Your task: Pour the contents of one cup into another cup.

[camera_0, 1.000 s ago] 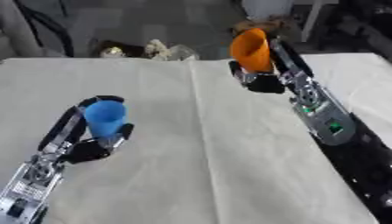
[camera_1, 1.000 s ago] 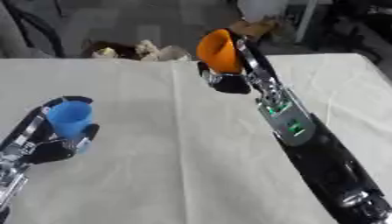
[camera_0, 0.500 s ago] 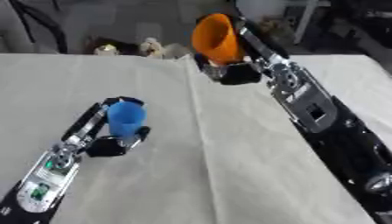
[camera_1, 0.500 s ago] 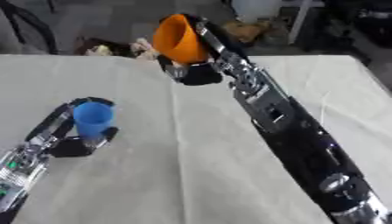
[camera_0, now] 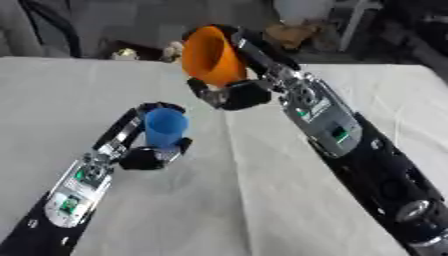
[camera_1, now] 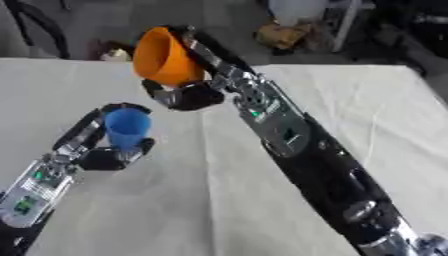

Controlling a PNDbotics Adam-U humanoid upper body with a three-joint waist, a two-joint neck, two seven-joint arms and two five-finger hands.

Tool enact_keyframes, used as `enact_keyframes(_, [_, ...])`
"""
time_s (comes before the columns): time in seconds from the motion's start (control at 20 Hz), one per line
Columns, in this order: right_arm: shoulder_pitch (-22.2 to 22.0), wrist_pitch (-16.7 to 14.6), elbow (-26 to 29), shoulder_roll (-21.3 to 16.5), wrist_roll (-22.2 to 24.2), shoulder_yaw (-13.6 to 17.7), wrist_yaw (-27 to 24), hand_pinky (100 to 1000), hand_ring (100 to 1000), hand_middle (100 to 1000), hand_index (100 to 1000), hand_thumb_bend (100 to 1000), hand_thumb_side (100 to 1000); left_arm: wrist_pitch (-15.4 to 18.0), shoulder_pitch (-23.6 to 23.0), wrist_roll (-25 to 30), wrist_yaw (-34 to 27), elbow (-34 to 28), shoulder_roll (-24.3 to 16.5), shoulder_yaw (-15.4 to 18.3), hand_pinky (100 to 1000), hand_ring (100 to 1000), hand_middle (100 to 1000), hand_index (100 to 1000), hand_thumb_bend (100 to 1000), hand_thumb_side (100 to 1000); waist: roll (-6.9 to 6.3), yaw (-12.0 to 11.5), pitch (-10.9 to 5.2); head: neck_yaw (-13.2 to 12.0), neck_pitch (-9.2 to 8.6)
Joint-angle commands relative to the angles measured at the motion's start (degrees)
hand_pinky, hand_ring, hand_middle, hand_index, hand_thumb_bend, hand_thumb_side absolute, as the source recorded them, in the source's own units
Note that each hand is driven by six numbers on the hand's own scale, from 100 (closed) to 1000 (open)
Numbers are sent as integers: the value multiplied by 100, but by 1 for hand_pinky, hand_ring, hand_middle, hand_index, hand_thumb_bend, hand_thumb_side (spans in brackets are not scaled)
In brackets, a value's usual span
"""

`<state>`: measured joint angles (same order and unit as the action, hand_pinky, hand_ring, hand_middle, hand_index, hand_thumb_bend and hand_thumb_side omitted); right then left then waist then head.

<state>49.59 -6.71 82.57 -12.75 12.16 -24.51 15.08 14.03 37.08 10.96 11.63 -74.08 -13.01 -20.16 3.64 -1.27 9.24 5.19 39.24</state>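
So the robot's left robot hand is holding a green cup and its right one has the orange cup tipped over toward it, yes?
Not quite: the cup in the left robot hand is blue, not green, as the left eye view shows. The rest stands: the right robot hand holds the orange cup tilted, its mouth turned toward the blue one.

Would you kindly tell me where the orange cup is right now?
The orange cup is held tilted in the right robot hand, up and right of the blue cup in the left robot hand.
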Motion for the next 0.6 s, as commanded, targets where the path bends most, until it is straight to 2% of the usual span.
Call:
enact_keyframes(0.05, [179, -78, -42, 66, 120, -34, 224, 670, 456, 379, 849, 100, 103, 33, 182, 63, -41, -115, 71, -62, 192, 452, 291, 783, 100, 296, -17, -25, -74, 14, -25])
enact_keyframes(0.6, [269, -332, -350, 69, 242, -77, 833, 672, 460, 383, 854, 100, 100, -5, 191, 358, -331, -381, 157, -308, 194, 452, 291, 784, 100, 296, 1, -148, -72, 37, -31])
